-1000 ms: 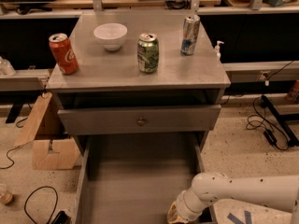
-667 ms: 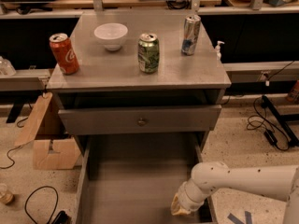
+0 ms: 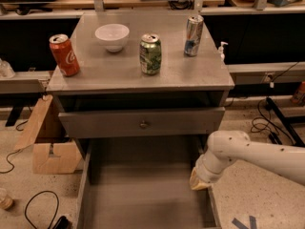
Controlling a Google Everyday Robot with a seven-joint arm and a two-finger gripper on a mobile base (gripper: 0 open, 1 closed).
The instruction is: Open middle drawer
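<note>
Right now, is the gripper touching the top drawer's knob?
Apart. Camera view shows the gripper down by the open middle drawer, well below and right of the knob on the top drawer.

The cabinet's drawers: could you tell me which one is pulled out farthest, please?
The middle drawer, drawn far forward with its floor exposed; the knobbed top drawer is pulled out a little. The gripper is at the middle drawer's right wall.

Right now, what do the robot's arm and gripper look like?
The arm is smooth white tubing with rounded, bulbous joints and a few small dark dots on its shell; no cables show. The gripper, low by the right wall of the open middle drawer, is a tan, yellowish piece below a white wrist.
</note>
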